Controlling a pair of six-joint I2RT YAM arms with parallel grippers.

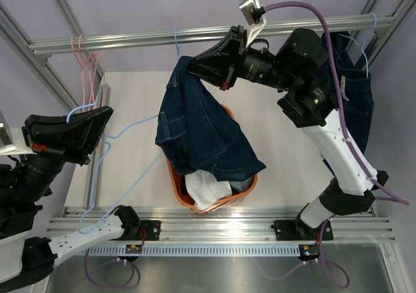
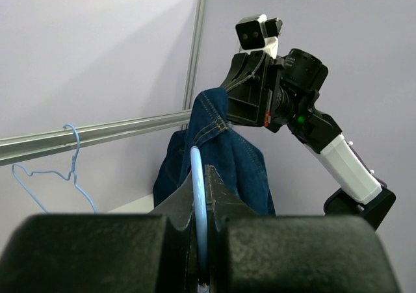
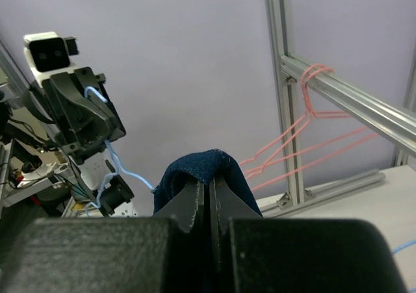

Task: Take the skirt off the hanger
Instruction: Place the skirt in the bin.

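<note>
Blue denim garment (image 1: 208, 134), pinched in the closed right pincer (image 1: 190, 65), hangs over an orange basket (image 1: 174, 184); left pincer (image 1: 106, 112) clamps a light-blue wire hanger (image 2: 198, 195)

Left arm (image 1: 36, 173) folded low at the left edge, left tool (image 1: 104, 114) pointing right, jaws pinched shut on a light-blue wire (image 2: 197, 169); right arm (image 1: 338, 150) rising from its base, elbow bent leftward, right tool (image 1: 189, 67) pinched shut on dark denim (image 1: 201, 124).
</note>
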